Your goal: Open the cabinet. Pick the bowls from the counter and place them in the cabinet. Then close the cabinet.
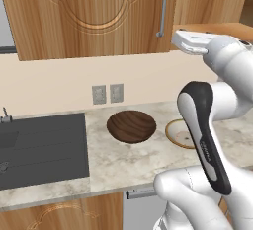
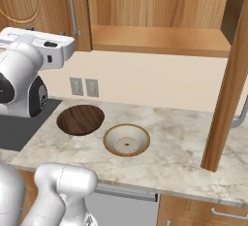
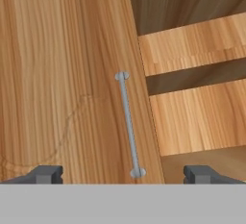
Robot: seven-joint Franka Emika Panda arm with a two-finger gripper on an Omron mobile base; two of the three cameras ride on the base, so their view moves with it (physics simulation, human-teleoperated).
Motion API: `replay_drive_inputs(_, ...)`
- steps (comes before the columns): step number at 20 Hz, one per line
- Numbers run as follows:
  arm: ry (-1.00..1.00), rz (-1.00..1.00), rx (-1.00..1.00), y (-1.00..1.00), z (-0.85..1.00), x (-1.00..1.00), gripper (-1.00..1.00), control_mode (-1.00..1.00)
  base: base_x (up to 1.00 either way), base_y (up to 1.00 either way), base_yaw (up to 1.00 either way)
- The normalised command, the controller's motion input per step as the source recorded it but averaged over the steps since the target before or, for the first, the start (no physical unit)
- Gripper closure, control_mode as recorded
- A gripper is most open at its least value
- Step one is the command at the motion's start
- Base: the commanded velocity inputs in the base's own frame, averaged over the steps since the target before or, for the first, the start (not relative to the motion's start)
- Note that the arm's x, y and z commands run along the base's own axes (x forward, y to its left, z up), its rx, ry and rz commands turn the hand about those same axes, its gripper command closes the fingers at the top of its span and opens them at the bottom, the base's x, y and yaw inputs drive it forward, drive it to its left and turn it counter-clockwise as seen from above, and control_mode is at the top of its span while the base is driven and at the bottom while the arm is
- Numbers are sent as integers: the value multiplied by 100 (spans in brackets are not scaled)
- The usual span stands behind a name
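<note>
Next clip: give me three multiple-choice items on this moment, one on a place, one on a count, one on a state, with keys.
1. Where does the dark wooden bowl sit?
A. in the sink
B. on the counter, beside the tan bowl
C. on the cabinet shelf

2. How many bowls are on the counter?
A. one
B. two
C. three

3. How do the cabinet doors stand?
A. right door open, left door shut
B. both shut
C. both open

Key: 1 B, both bowls rest on the marbled stone. 2 B, one dark, one tan. 3 A, the right door is swung out, baring the shelf; the left door lies flat.
</note>
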Motion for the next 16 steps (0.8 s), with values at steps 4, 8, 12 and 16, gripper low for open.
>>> replay_drive_inputs(4, 0, 0, 0, 0, -2, 18, -100, -100, 0, 0, 0)
replay_drive_inputs(8, -1, 0, 0, 0, 0, 27, -100, -100, 0, 0, 0)
replay_drive_inputs(12, 0, 0, -2, 0, 0, 32, -100, -100, 0, 0, 0)
replay_drive_inputs(16, -5, 0, -6, 10, 0, 16, -100, -100, 0, 0, 0)
